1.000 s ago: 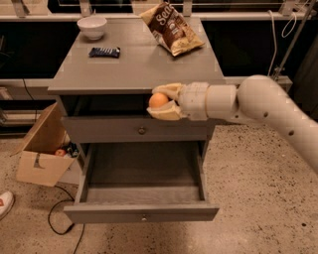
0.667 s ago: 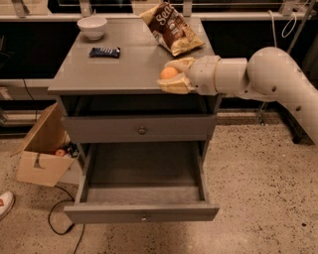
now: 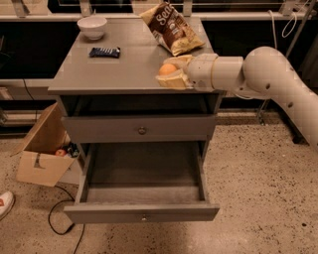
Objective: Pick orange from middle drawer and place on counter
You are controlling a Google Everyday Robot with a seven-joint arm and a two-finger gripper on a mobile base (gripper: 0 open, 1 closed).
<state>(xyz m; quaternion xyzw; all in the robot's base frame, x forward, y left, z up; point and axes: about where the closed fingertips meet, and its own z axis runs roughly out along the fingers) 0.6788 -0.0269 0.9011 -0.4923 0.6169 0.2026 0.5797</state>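
Has carried the orange (image 3: 167, 69) up and back since a second ago: then out in front, below the front edge of the counter (image 3: 124, 69); now over the counter's right front part, just inside that edge. Grips it in the gripper (image 3: 171, 73), fingers (image 3: 175, 83) drawn in narrow on the fruit, one above it in the view and one below. Cannot tell whether touching the counter or held just clear of it. Reaches in from the right of the counter with a thick pale arm (image 3: 268, 74).

Elsewhere on the counter, as before: at the back right, just behind the gripper, a crumpled chip bag (image 3: 171, 27); at the back left, a white bowl (image 3: 92, 26); in front of the bowl, left of centre, a dark wrapped snack bar (image 3: 105, 51), well apart from the orange.

Below the counter, a shut knobbed drawer front (image 3: 142, 128); lower still, the middle drawer (image 3: 144, 212), pulled far out as before. Left of the counter and down on the floor (image 3: 258, 188), an open cardboard box (image 3: 42, 149) with a small red round thing (image 3: 60, 153) inside, a black cable (image 3: 58, 221), and the toe of a white shoe (image 3: 5, 202) farthest left.

Smooth grey and slightly glossy across the counter top; speckled stone underfoot; dark behind the counter, with a pale ledge (image 3: 238, 15) along its back edge.
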